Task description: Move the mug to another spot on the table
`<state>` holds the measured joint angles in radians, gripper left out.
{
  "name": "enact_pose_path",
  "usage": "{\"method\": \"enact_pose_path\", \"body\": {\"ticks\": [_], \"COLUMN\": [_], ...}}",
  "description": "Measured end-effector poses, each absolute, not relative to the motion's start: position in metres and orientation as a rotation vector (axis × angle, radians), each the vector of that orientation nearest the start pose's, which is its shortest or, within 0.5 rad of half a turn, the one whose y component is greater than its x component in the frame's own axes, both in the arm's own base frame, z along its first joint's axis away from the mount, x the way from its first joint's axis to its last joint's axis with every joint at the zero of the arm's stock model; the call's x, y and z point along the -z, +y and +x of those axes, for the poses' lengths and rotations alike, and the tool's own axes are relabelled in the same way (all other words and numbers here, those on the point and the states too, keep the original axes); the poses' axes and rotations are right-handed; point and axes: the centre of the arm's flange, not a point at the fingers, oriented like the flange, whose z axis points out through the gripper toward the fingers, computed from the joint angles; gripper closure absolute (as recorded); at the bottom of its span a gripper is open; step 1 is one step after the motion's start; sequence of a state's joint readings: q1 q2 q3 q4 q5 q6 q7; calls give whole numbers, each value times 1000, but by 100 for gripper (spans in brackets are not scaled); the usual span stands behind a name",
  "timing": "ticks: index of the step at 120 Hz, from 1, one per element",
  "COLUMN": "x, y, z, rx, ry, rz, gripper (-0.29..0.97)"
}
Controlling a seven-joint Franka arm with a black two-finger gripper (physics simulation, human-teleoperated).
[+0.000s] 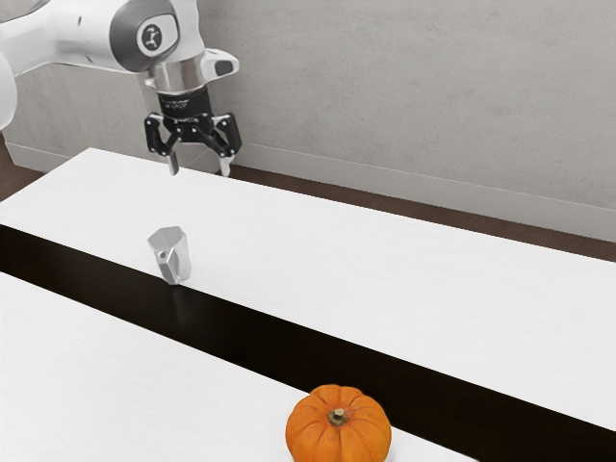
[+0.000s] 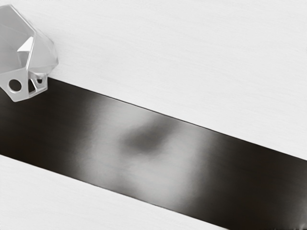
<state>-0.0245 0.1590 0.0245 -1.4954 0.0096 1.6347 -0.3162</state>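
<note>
The mug (image 1: 169, 254) is a small silver faceted cup standing upright on the white table (image 1: 385, 269), right at the edge of a black stripe (image 1: 289, 346). My gripper (image 1: 198, 168) hangs well above the table, up and slightly toward the exterior view's right of the mug, with its fingers spread and nothing between them. In the wrist view the mug (image 2: 24, 52) appears from above, its hollow mouth and a small handle with a hole visible, resting where white surface meets the black stripe (image 2: 158, 153).
An orange pumpkin (image 1: 338, 425) sits on the near white part of the table at the exterior view's lower edge. A grey wall (image 1: 433, 87) runs behind the table. Broad white surface stretches toward the exterior view's right.
</note>
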Motion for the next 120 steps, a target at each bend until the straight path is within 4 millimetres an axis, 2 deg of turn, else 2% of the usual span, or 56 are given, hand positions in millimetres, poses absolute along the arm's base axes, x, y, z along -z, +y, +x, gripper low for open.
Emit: {"method": "enact_pose_path", "body": {"ticks": [24,32,48,72,89,98,109,120], "x": [-575,-563,-535,-508,-468,-437,-402,-377], "y": [0,5,29,57,103,121,140,150], "z": [605,593,574,579,589,590,590,590], "rx": [-16,-50,-116,-58,-40,-66,-89,-89], "ry": [-427,-460,-632,-854,-1045,-1127,-1181,-1188], "rz": [-3091,-3082,-3027,-2939,-2879,-2875,-2869,-2871], "gripper": [0,0,0,0,0,0,0,0]}}
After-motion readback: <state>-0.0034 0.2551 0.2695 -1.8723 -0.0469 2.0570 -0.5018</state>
